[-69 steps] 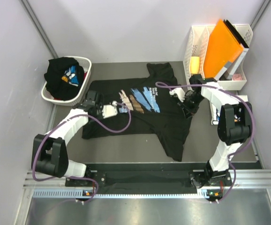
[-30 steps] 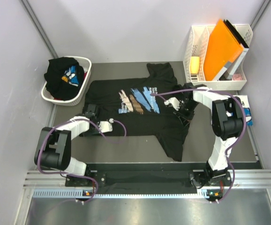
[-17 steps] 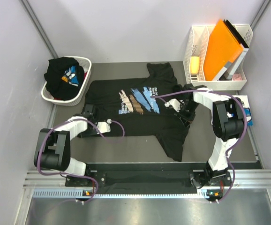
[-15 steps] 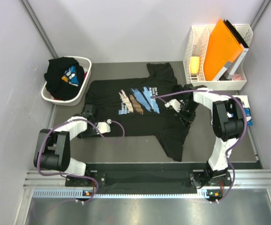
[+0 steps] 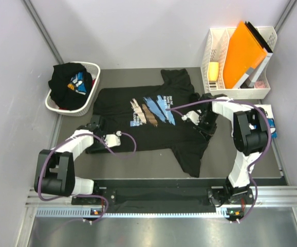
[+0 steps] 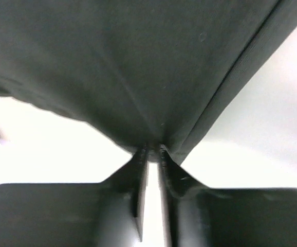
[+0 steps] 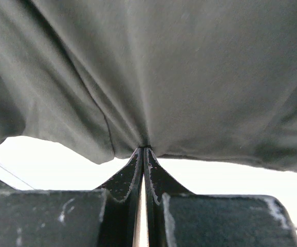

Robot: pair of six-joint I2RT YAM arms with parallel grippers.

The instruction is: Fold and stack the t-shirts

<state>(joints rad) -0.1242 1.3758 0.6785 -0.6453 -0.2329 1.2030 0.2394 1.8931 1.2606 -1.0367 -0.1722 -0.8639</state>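
While the printed black t-shirt [image 5: 153, 123] lies spread flat on the worktop [image 5: 138, 160], I have both claws low on its edges. My left claw [image 6: 151, 149] sits at the shirt's left edge; its fingers show only a thin slit and the cloth puckers into their tips, so I read it as pinched. My right claw [image 7: 144, 149] is pressed together on a gathered fold at the right side. More black t-shirts [image 5: 68, 85] sit heaped in the white basket [image 5: 95, 86].
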